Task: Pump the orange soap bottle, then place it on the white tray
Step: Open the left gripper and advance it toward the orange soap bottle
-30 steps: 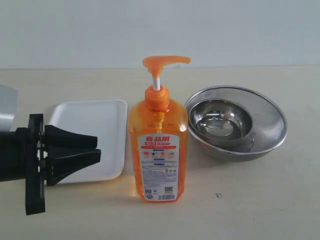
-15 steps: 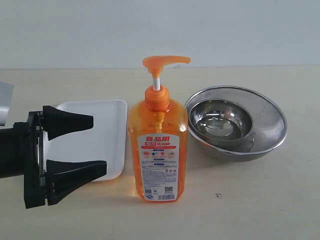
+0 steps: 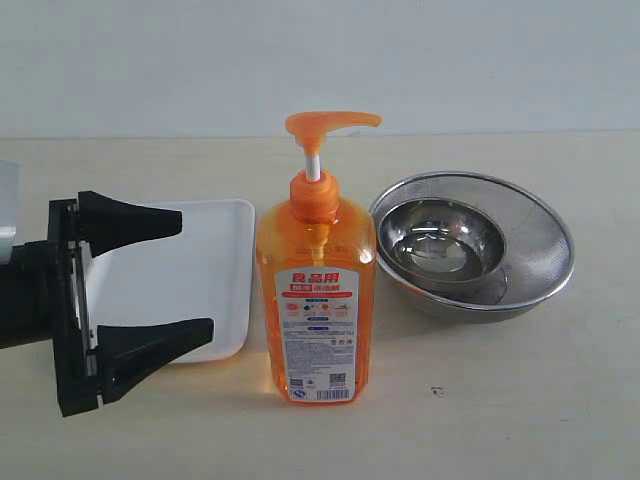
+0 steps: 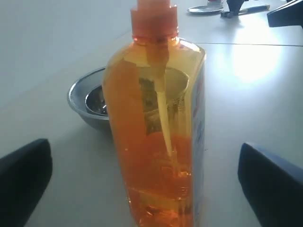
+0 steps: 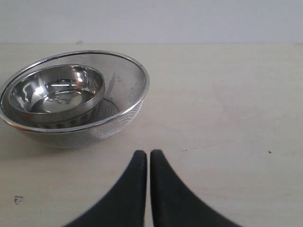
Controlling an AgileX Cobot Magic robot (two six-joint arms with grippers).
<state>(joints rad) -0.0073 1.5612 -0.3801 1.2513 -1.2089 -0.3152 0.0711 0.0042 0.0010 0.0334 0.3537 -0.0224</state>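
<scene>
While the orange soap bottle (image 3: 316, 300) stands upright on the pale table (image 3: 520, 420), its flanks are closely hemmed. The right edge of the white tray (image 3: 200, 270) lies just beside it on the left, and the rim of the steel mesh bowl (image 3: 530, 270) sits just beside it on the right. Whether the bottle touches either cannot be told. A smaller steel bowl (image 3: 440, 240) rests inside the mesh one. The table in front of the bottle and bowl is bare except for a tiny dark speck, and so is the strip behind them up to the wall. The pump head points right, over the gap towards the bowl.

The left gripper (image 3: 196, 275) is spread wide and grips nothing. In the exterior view one finger (image 3: 130, 220) lies over the tray's far part and the other crosses its near edge. Both tips stop short of the bottle. The left wrist view shows the bottle centred between the two fingers, with clear table on either side of it. The left arm enters from the left edge, roughly level and low, its fingers aimed at the bottle's body.

The right gripper (image 5: 148, 161) has its fingers pressed together on nothing. It sits above bare table near the mesh bowl and does not appear in the exterior view.
</scene>
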